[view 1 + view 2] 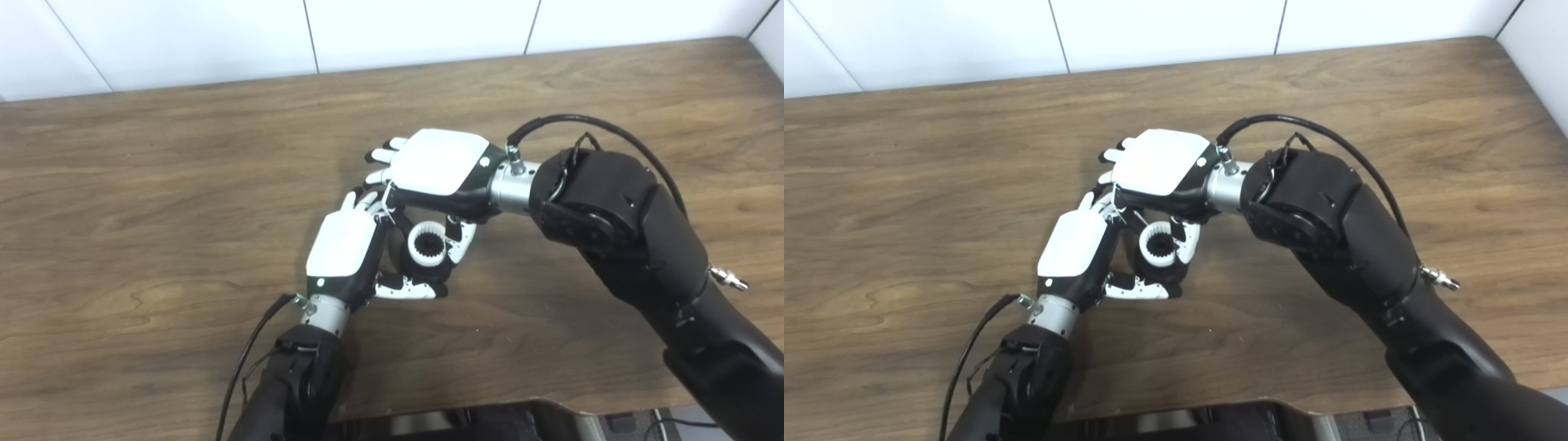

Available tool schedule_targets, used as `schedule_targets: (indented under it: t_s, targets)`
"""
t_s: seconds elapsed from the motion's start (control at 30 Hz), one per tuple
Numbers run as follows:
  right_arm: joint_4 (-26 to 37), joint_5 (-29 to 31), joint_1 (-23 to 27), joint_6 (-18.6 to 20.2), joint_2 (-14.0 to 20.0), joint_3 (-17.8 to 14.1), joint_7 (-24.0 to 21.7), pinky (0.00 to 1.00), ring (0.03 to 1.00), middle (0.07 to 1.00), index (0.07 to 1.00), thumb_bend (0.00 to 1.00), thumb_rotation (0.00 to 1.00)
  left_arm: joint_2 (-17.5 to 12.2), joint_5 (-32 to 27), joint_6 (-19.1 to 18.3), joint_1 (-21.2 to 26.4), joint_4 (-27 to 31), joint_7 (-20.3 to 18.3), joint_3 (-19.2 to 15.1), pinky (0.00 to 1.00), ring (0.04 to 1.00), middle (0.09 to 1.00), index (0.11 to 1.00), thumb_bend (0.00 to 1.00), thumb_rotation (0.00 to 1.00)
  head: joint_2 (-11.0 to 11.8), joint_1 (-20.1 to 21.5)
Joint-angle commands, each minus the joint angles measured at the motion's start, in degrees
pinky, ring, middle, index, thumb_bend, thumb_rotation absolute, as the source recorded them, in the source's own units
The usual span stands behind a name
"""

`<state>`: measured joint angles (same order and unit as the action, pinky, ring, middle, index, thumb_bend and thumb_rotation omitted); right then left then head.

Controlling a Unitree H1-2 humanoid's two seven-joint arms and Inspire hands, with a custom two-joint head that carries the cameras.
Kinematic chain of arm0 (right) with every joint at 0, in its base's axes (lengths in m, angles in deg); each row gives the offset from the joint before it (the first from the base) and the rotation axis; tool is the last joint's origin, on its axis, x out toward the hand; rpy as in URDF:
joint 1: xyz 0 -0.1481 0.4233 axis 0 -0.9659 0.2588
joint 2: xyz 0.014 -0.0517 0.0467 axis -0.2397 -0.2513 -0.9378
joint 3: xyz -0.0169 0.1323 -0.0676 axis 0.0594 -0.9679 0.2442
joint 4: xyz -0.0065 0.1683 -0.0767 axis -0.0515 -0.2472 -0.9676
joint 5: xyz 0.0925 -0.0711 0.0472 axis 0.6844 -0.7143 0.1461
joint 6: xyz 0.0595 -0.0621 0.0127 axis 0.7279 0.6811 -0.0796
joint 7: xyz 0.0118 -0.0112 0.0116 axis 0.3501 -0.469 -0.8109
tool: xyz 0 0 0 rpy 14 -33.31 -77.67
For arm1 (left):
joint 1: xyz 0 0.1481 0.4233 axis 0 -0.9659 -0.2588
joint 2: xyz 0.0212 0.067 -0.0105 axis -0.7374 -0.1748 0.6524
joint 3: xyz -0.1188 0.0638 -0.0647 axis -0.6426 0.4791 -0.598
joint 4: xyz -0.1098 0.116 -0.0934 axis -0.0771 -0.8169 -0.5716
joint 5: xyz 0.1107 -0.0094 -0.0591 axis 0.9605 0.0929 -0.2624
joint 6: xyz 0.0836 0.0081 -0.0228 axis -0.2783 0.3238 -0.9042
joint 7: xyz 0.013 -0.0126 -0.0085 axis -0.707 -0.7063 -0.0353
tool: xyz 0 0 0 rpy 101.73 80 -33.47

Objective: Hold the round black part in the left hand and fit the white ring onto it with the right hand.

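Note:
My left hand (342, 245) is shut on the round black part (424, 272), holding it low over the wooden table (153, 214), with its thumb under the part. The white ring (427, 244), toothed inside, sits on top of the black part. My right hand (438, 165) comes in from the right, palm down, directly above and behind the ring. Its thumb lies against the ring's right side and its fingers reach out past the ring, so it is not shut on the ring. The ring also shows in the right eye view (1159, 244).
The two hands touch or nearly touch at their fingers. A black cable (588, 125) loops above the right wrist. The table's front edge (490, 407) runs just below the arms, and a white wall lies behind the table.

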<state>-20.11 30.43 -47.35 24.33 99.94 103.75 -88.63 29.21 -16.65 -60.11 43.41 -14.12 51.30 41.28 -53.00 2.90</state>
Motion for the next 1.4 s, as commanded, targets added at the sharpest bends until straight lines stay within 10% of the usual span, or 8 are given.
schedule_targets:
  t_s: [0.0, 0.93, 1.07, 1.37]
  targets:
    - [0.46, -0.06, 0.87, -0.26, 0.47, -0.47, 0.99, 1.0, 1.0, 0.91, 0.485, 0.53, 0.14, 0.07, 0.31, -0.55, -0.41, 0.11, -3.01, 0.89, 1.0, 0.918, 0.815, 0.481, 0.53, 0.06, -0.07, 0.02]
    - [-3.51, -2.09, -0.34, -2.76, 1.93, -1.23, 7.2, 1.0, 1.0, 0.918, 0.494, 0.52, 0.15, 0.28, 0.53, -0.76, -0.97, 0.72, -3.63, 0.88, 1.0, 0.916, 0.808, 0.481, 0.53, 0.06, -0.35, -0.19]
    - [-3.15, -2.56, -0.49, -2.82, 1.85, -1.13, 7.24, 1.0, 1.0, 0.929, 0.671, 0.93, 0.3, 0.16, 0.71, -0.65, -0.94, 0.69, -3.65, 0.99, 1.0, 0.918, 0.808, 0.481, 0.52, 0.06, -0.35, -0.19]
    - [-2.56, -2.94, -0.11, -2.14, 2.08, -0.93, 5.12, 1.0, 1.0, 0.972, 0.781, 1.0, 0.36, 0.16, 0.83, -0.62, -0.75, 0.54, -3.66, 1.05, 1.0, 0.921, 0.808, 0.48, 0.53, 0.06, -0.28, -0.08]
